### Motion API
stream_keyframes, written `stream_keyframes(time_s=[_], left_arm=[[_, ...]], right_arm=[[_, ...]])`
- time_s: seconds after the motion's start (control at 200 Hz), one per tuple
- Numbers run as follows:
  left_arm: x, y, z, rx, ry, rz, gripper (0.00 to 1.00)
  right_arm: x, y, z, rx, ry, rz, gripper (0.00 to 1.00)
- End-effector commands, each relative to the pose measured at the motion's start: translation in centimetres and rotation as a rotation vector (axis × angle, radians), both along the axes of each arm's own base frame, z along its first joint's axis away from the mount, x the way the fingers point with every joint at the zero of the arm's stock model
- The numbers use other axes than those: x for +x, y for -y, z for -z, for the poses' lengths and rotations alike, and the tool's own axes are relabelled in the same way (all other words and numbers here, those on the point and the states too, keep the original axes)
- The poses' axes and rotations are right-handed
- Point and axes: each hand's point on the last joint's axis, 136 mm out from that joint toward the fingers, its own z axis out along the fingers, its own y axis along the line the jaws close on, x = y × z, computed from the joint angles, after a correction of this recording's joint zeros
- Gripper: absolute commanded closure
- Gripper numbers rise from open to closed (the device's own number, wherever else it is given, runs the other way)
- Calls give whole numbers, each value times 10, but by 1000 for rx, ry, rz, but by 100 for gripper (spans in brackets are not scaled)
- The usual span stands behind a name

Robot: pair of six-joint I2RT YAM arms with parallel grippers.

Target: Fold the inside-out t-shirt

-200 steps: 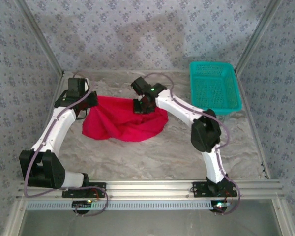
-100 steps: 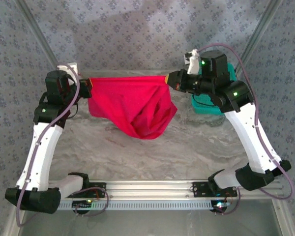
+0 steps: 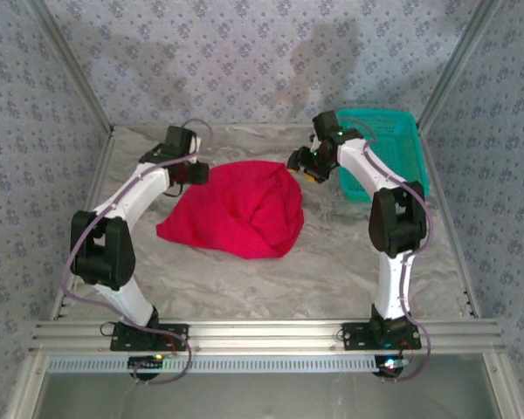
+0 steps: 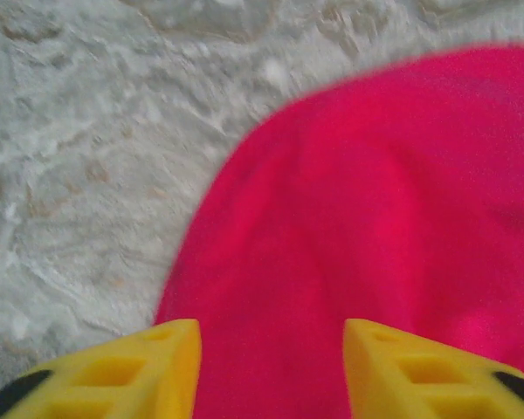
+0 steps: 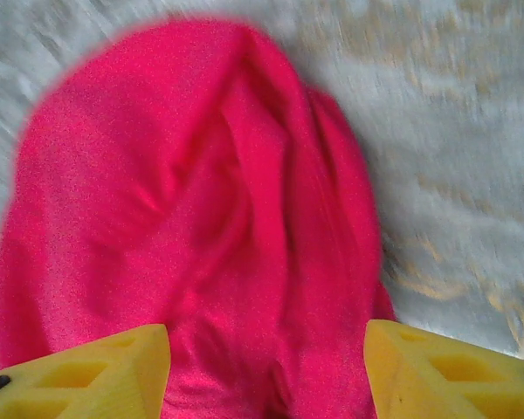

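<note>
Top external: shows t-shirt (image 3: 240, 209) heaped at centre of surface (image 3: 271, 279), left hand (image 3: 195, 173) at its 10 o'clock edge, right hand (image 3: 299, 162) at its 1 o'clock edge, teal basket (image 3: 393, 140) farther toward 2 o'clock. Wrist views: show both hands spread apart above red cloth.

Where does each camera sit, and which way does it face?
Top external: above and behind the bases, looking down at the marbled table, crumpled bright red cloth t-shirt and teal plastic mesh basket; both arms show.
Left wrist: on the left arm, facing down at the t-shirt's edge; left gripper with yellow fingers shows.
Right wrist: on the right arm, over the t-shirt's folds; right gripper with yellow fingers shows.
Shared: all see the t-shirt.
</note>
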Motion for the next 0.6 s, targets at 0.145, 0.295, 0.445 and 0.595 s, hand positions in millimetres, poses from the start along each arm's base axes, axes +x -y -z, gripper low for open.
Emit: stream_keyframes(time_s=[0.145,0.295,0.445,0.595], left_arm=[[-54,73,-36,-231,97,161,36],[-52,98,-13,-254,25,188,33],[-49,117,16,-193,-76,225,33],[-49,134,37,-192,-121,248,33]], right_arm=[[-85,-26,-14,-57,88,-114,39],[-110,-33,14,-58,37,-128,44],[-121,-36,25,-74,13,-149,45],[-125,-35,29,-81,-1,-134,47]])
